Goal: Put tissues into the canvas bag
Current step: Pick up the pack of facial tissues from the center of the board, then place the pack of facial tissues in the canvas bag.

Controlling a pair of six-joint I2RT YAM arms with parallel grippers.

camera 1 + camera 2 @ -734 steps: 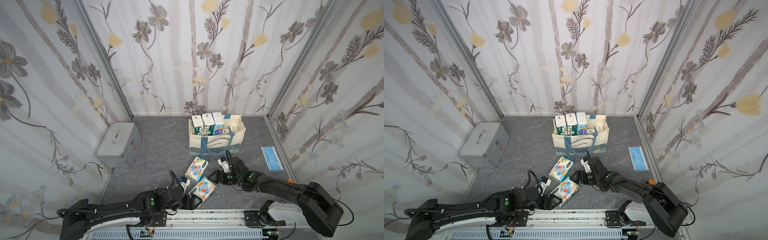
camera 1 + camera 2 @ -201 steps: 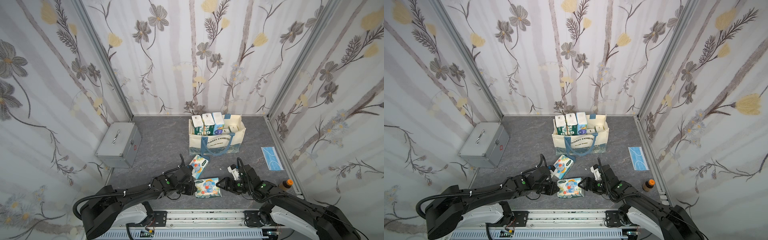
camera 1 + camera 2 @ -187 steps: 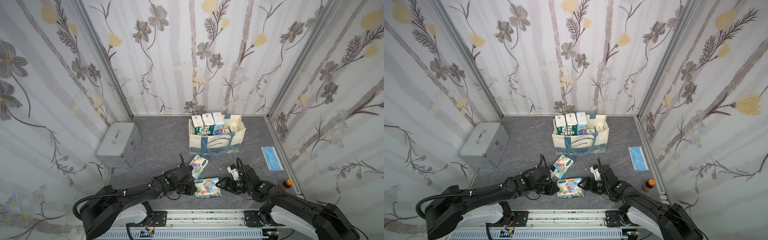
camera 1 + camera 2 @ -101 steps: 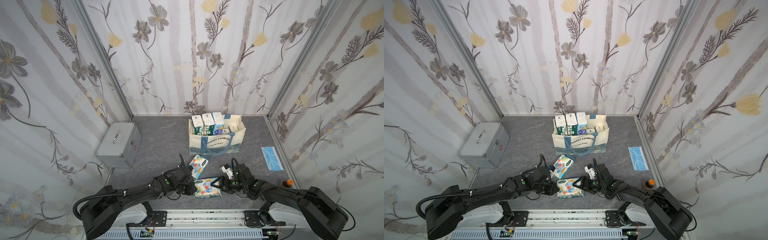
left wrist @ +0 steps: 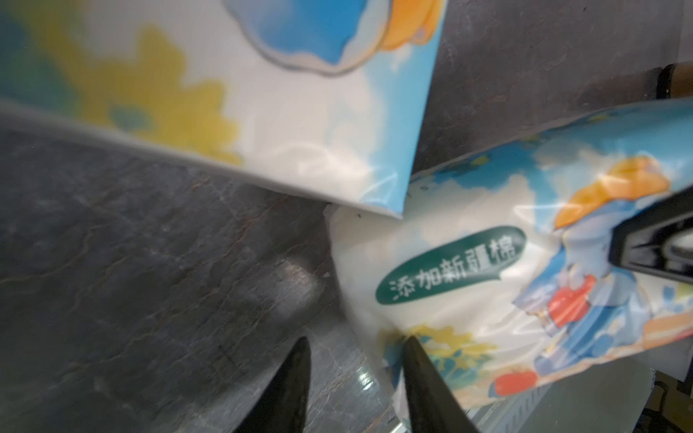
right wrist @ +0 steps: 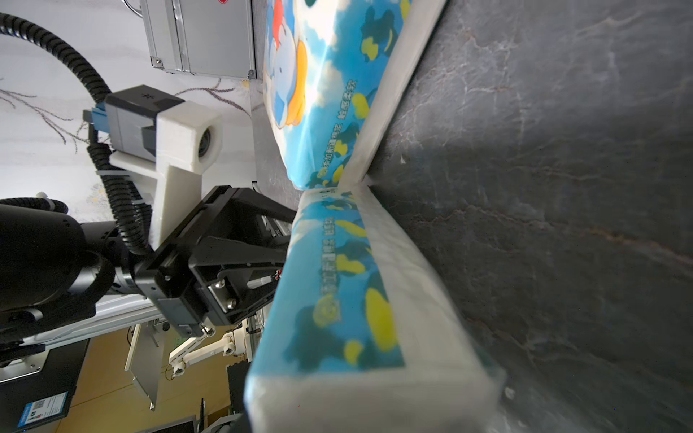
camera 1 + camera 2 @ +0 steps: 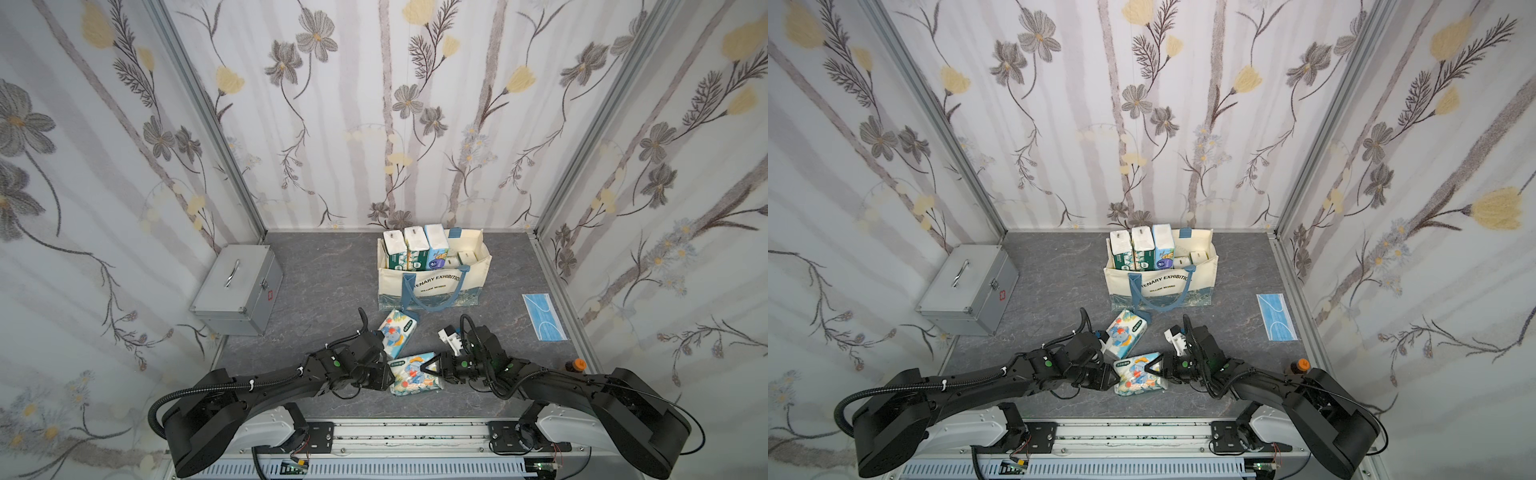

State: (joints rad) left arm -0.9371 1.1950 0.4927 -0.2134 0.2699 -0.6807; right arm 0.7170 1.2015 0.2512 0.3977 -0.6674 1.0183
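A cartoon-print tissue pack (image 7: 409, 376) (image 7: 1138, 376) lies on the grey floor between my two grippers. My right gripper (image 7: 430, 368) (image 7: 1152, 365) is shut on its right end, with one black finger (image 5: 656, 240) lying across its top face. In the right wrist view the pack (image 6: 356, 300) fills the jaws and hides the fingers. My left gripper (image 7: 388, 376) (image 5: 354, 339) is open at the pack's left corner, one finger touching the wrapper. A second pack (image 7: 399, 332) (image 5: 225, 93) lies just behind. The canvas bag (image 7: 432, 282) stands upright at the back, with several packs (image 7: 415, 249) in it.
A grey metal case (image 7: 237, 286) sits at the left wall. A blue face mask (image 7: 542, 316) lies flat at the right. An orange-capped bottle (image 7: 575, 365) stands beside the right arm. Flowered walls close in three sides.
My right gripper closed at the pack's right end. My left gripper closed at the pack's left end and is now starting to open.
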